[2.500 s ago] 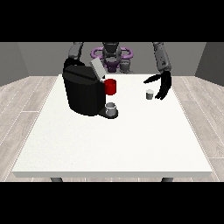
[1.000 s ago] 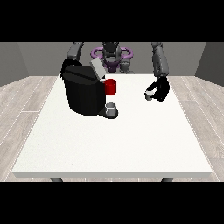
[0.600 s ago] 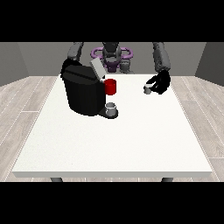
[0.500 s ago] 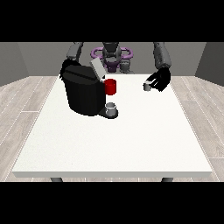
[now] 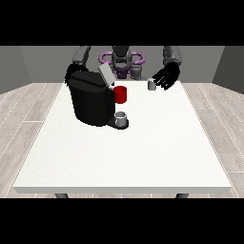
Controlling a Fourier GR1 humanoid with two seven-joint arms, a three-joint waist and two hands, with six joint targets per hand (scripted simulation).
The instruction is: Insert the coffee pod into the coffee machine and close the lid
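Table (image 5: 143, 157), white, fills most of the front view; robot (image 5: 121, 57) stands at its far edge, facing the camera. Machine (image 5: 90, 97), black and bulky, sits on the far left part of the table, its grey lid (image 5: 106, 75) tilted up and open at the top. Red part (image 5: 120, 94) projects from the machine's right side, and below it a small grey cup (image 5: 121, 118) rests on the machine's base. Pod (image 5: 152, 85), small and pale grey, is held up above the table at far right of centre, well right of the machine and about level with its top. Hand at the view's right (image 5: 166, 77) has its fingers curled toward the pod and pinches it at its right side; the pod shows just left of the palm. That arm comes down from the robot's shoulder at the far right. Hand at the view's left (image 5: 72, 72) sits behind the machine's far left corner, mostly hidden by the machine body; cannot tell how its fingers lie. Its arm (image 5: 82, 55) shows above, running down from the shoulder. Pod is not at the machine's opening; clear gap between pod and lid.
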